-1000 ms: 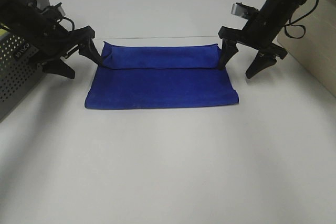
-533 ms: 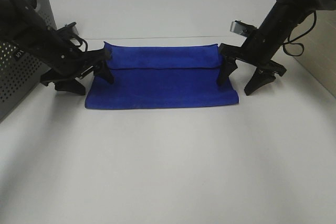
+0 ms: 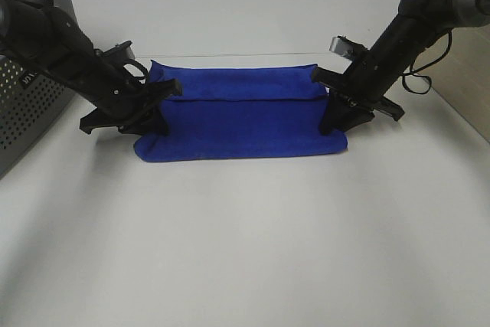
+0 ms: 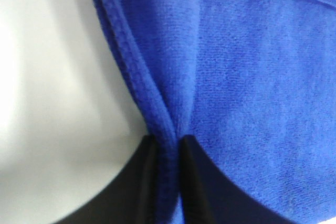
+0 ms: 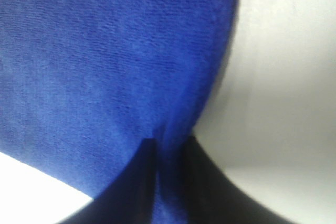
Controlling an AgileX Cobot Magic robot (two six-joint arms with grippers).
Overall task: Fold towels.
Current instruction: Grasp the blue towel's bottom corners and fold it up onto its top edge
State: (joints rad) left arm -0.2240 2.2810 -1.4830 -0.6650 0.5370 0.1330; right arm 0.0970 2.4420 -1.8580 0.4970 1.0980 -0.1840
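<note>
The royal-blue rectangular plush microfibre towel (image 3: 241, 116) lies on the white counter (image 3: 245, 250), midway between the left and right edges and nearer the far edge, with its long sides parallel to that edge. A narrow band along its far long side is doubled over onto the rest of the cloth. The left fingers (image 3: 155, 120) are clenched on the towel's left short edge; the left wrist view shows blue cloth and the white counter. The right fingers (image 3: 333, 116) are clenched on the right short edge; the right wrist view shows blue cloth (image 5: 105, 51) and its edge over the white counter. A grey perforated basket (image 3: 31, 105) stands at the counter's left edge, towards the far-left corner, apart from the towel.
</note>
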